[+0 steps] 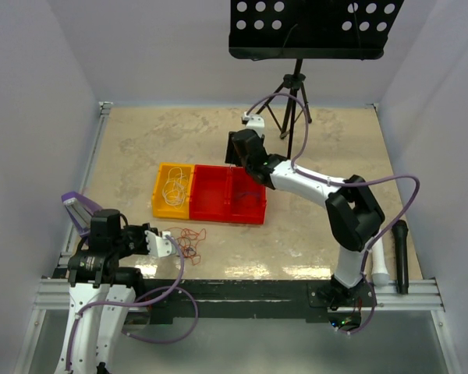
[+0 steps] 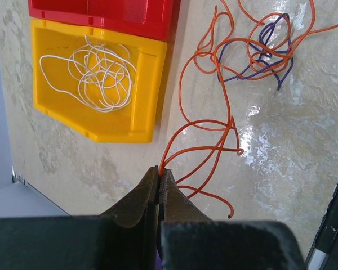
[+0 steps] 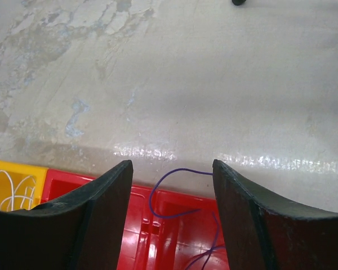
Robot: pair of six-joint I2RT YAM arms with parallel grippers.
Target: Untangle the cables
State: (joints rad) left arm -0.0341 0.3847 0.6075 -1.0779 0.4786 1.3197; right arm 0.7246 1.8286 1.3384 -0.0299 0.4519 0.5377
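Observation:
The tangle of thin orange and purple cables [image 2: 253, 50] lies on the table in front of the bins; it also shows in the top view [image 1: 190, 242]. My left gripper [image 2: 159, 171] is shut on an orange cable [image 2: 183, 84] at its fingertips, low over the table at the near left [image 1: 170, 240]. A white cable [image 2: 96, 70] is coiled in the yellow bin [image 2: 143, 90]. My right gripper [image 3: 172, 169] is open over the far rim of the red bin [image 3: 174, 236]. A loose purple cable [image 3: 163, 194] loops between its fingers and touches the right finger [image 3: 236, 202].
The yellow bin [image 1: 161, 204] and red bin [image 1: 249, 210] sit side by side mid-table. A music stand [image 1: 296, 86] stands at the back. A black microphone [image 1: 402, 253] and a white cylinder [image 1: 380, 265] lie at the right edge. White walls enclose the table.

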